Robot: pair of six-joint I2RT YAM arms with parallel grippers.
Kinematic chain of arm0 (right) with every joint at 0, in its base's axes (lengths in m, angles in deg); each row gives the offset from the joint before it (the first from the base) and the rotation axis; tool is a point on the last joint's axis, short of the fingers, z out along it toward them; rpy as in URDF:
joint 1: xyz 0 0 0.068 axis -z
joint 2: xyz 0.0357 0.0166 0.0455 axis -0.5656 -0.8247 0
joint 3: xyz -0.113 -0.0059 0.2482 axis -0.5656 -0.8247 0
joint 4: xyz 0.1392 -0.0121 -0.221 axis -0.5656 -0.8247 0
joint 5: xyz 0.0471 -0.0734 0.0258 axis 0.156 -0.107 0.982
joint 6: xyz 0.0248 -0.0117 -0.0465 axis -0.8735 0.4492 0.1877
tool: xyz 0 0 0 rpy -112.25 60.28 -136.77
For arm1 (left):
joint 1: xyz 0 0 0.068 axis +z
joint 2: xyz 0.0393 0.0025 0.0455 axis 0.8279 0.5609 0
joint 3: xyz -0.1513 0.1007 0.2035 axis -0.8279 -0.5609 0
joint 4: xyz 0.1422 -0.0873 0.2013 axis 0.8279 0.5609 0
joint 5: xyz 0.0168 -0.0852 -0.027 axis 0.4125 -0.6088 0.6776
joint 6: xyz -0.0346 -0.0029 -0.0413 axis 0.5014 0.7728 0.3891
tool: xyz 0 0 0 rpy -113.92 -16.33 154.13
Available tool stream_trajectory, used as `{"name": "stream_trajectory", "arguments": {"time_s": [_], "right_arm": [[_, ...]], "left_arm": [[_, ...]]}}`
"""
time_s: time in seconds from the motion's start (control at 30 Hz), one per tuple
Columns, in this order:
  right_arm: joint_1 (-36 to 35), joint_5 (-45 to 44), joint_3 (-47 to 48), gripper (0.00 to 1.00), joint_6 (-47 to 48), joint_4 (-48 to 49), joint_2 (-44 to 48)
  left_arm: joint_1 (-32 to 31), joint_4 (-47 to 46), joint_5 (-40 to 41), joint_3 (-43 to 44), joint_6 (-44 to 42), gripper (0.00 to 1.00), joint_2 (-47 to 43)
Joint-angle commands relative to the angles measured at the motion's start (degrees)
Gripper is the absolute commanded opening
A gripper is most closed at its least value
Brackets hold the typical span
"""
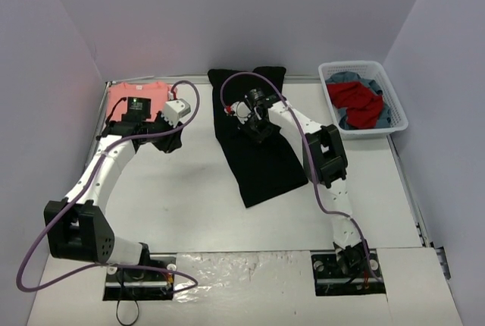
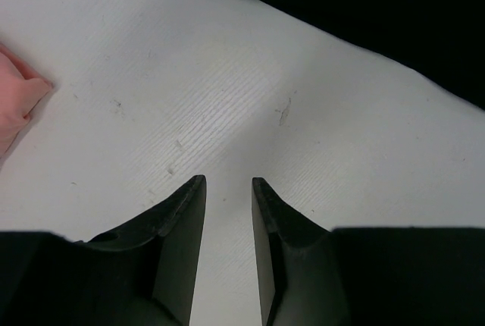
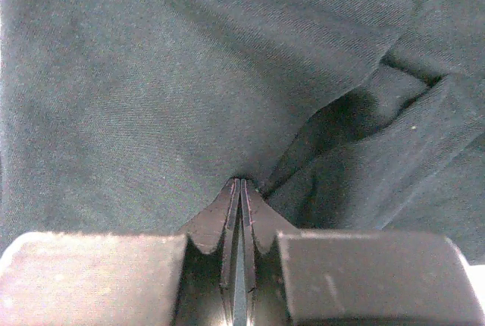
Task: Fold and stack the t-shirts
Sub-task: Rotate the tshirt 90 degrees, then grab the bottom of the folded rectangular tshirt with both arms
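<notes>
- white tabletop [image 1: 182, 197] boxed in by pale lilac walls; both arms reach out from the six o'clock edge.
- a large black cotton t-shirt [image 1: 265, 174] lies mid-table as a long narrow strip, running from twelve o'clock down toward five, with its far end bunched.
- a smaller salmon-pink t-shirt [image 1: 151, 91] sits at ten o'clock, already a neat flat rectangle, well apart from the black one.
- a white plastic lattice basket [image 1: 350, 64] at two o'clock holds a heap of red and blue clothes [image 1: 360, 102].
- right claw [image 3: 240, 183] is down on the upper part of the black strip, its jaws pressed together; the cloth puckers right at the tips, so it looks to be pinching a fold of the black shirt.
- left claw [image 2: 229, 182] hangs over bare table between the two shirts, jaws slightly spread with nothing between them; a pink corner shows at its nine o'clock.
- my read: the black shirt is mid-fold, lengthwise folds done and the crosswise fold in hand.
- next move, i'd judge, calls for carrying the pinched end over toward the near end, then stacking it with the pink one.
- a one-sided lift could skew the strip; the left claw could steady it.
</notes>
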Motion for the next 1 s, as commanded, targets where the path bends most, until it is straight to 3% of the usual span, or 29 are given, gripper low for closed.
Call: {"name": "stream_trajectory", "arguments": {"time_s": [0.0, 0.2, 0.4, 0.5, 0.53, 0.57, 0.67, 0.77, 0.87, 0.97], "right_arm": [[0.39, -1.83, 1.83, 0.00, 1.41, -2.52, -1.91], [0.04, -0.60, 4.30, 0.00, 0.44, -4.72, -0.96], [-0.49, 2.21, -4.65, 0.03, -0.61, -4.90, 15.18], [-0.14, 1.69, -10.54, 0.15, -0.88, -4.72, 25.11], [0.30, 1.69, -12.12, 0.23, -1.05, -4.72, 27.51], [0.56, 2.13, -15.70, 0.48, -0.88, -4.81, 32.32], [1.70, 1.96, -22.92, 0.96, -0.79, -3.67, 39.29], [5.91, 6.06, -32.15, 1.00, -0.18, -2.62, 49.90], [13.44, 8.45, -39.89, 1.00, 1.67, -1.65, 56.33], [18.04, 11.35, -46.04, 1.00, 2.46, -0.69, 58.46]], "left_arm": [[-0.53, 1.11, 0.87, 2.83, -0.88, 0.30, 0.36], [-0.71, 2.61, 0.61, 4.33, -1.06, 0.30, 1.07], [-2.55, 3.22, 0.43, 3.19, -2.73, 0.35, -2.44], [-5.53, 4.01, 2.01, 2.75, -3.78, 0.41, -4.55], [-6.33, 4.19, 2.62, 2.49, -4.39, 0.42, -5.60], [-7.99, 4.36, 2.63, 2.22, -4.66, 0.43, -5.96], [-10.89, 5.07, 1.23, 1.44, -5.72, 0.47, -6.31], [-16.16, 2.27, 2.97, -0.67, -5.98, 0.48, -6.49], [-23.63, -2.65, 9.80, -4.36, -5.72, 0.48, -6.49], [-29.17, -4.85, 12.38, -5.60, -5.72, 0.48, -3.25]]}}
